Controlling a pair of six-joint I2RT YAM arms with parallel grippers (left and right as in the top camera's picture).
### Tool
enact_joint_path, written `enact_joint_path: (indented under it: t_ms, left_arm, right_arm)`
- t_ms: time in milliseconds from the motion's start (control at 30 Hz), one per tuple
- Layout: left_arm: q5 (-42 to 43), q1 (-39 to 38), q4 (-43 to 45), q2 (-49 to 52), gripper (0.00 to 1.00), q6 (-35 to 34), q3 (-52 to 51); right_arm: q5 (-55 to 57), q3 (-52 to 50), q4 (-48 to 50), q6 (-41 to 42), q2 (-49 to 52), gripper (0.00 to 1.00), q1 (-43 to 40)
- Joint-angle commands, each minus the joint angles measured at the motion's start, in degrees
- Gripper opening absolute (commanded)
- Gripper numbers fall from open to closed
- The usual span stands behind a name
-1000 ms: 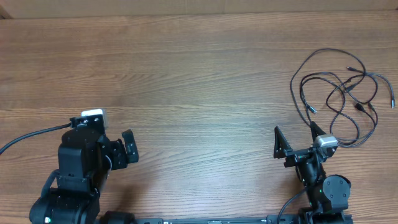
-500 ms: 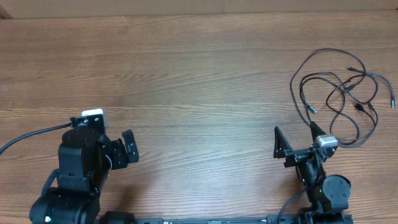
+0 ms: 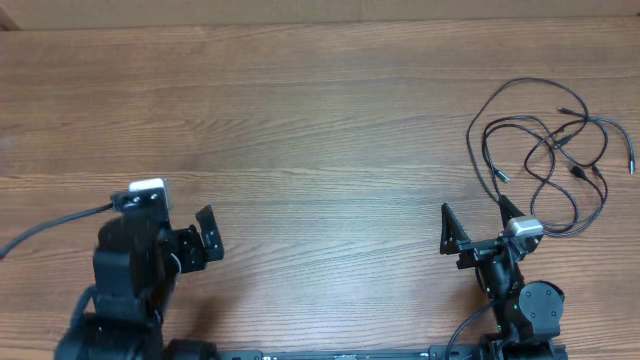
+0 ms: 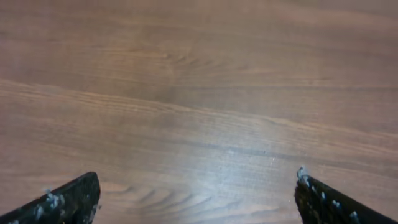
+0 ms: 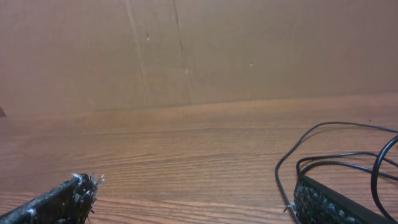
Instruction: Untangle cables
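Cables: a loose tangle of thin black cables [image 3: 545, 150] lay at the far right of the wooden table [image 3: 300, 120], with loops crossing each other and small plug ends [image 3: 631, 168] poking out at the edges.
Right gripper: the right gripper [image 5: 196, 208] was by the near edge with its jaws spread wide and nothing between them. The nearest loop ran by its right finger, and contact could not be judged.
Left gripper: the left gripper [image 4: 196, 202] hovered over bare wood, well apart from the cables, its jaws released and empty.
Risk, double grab: closing where cords crossed would likely have pinched two strands at once, and a pull would have tightened the knot.
Risk, dragging: with nothing pinning the pile, lifting one strand could have hauled the whole bundle along or off the right edge.
Risk, missed pinch: the cords were thin and lay flat, so the fingers might have scraped the wood or let the strand slip.
Risk, snagging: a plug end might have caught in a loop.
Risk, reach: the left arm would have had to cross over, which risked crowding the right arm.
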Motion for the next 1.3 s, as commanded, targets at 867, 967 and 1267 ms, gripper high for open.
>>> enact_joint_path:
  t_ms: [867,967,1267]
  left_arm:
    - [6.8,4.6,60.8,-36.4,1.00,0.9,-53.8]
    - [7.0,4.9,62.6,-36.4,1.00,4.2,-53.7]
    - [10.6,5.7,55.8,-36.4,1.00,12.5,-53.7]
  right_arm:
    - [0.7,-0.6,0.2,0.2,-0.5,1.00,0.3]
    - [0.7,-0.6,0.2,0.2,-0.5,1.00,0.3]
    - [0.7,-0.6,0.2,0.2,-0.5,1.00,0.3]
